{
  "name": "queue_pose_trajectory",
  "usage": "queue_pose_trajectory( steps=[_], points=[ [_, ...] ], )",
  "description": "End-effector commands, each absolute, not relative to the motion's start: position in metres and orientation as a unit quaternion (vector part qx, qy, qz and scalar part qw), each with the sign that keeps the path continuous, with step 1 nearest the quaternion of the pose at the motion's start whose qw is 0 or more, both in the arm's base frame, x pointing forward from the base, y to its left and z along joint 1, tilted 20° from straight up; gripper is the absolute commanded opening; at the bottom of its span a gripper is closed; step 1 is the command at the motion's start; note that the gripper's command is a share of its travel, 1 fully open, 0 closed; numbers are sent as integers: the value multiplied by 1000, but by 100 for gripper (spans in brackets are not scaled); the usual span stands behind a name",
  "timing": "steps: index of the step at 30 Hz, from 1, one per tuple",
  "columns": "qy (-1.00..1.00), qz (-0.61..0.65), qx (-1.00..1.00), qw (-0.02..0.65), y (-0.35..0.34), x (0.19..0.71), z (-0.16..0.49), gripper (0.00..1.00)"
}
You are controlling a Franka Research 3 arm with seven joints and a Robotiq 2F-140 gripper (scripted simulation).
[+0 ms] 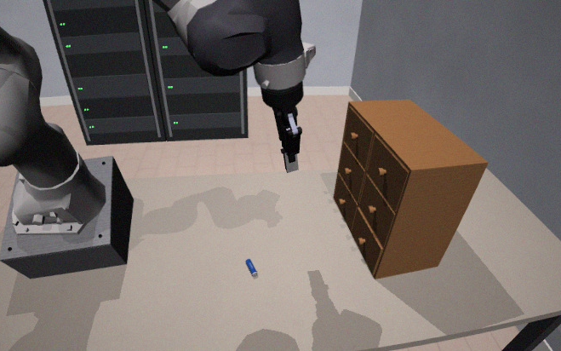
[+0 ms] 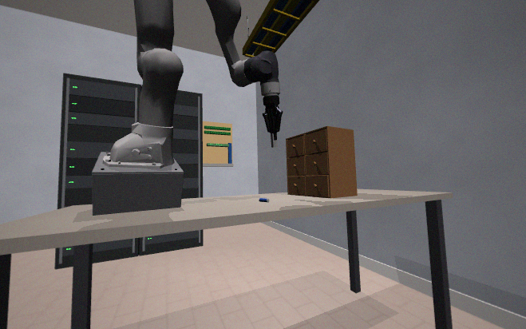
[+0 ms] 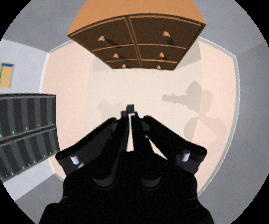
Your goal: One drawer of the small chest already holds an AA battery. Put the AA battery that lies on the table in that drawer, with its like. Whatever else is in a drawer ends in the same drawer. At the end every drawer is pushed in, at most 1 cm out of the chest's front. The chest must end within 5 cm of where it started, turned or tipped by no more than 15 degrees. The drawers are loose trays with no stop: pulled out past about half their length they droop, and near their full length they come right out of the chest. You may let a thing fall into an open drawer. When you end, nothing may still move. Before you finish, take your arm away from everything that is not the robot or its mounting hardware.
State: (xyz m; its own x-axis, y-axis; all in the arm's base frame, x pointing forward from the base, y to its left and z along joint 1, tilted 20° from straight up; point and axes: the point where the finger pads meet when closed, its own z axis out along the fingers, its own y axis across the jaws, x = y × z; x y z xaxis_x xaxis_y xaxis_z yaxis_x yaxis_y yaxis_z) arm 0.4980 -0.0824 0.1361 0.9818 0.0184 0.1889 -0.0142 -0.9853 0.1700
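A small brown chest (image 1: 409,182) with six knobbed drawers, all pushed in, stands at the right of the table; it also shows in the exterior view (image 2: 322,161) and in the wrist view (image 3: 137,30). A blue AA battery (image 1: 251,267) lies on the table in front of the chest, toward the near edge, and shows in the exterior view (image 2: 263,200). My gripper (image 1: 291,164) (image 2: 272,140) is shut and empty, pointing down, high above the table and left of the chest's top drawers. Its closed fingertips show in the wrist view (image 3: 130,117).
The robot base (image 1: 62,217) sits on a dark block at the table's left. Server racks (image 1: 142,69) stand behind the table. A grey wall runs close behind the chest on the right.
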Motion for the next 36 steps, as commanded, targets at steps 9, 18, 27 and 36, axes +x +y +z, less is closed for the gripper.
queue_pose_trajectory(
  steps=[9, 18, 27, 36],
  points=[
    [-12, 75, 992, 100, -89, 487, 145, 0],
    [-12, 75, 992, 100, -89, 487, 145, 0],
    [-19, 60, 992, 113, -95, 478, 153, 0],
    [-19, 60, 992, 113, -95, 478, 153, 0]
  ],
)
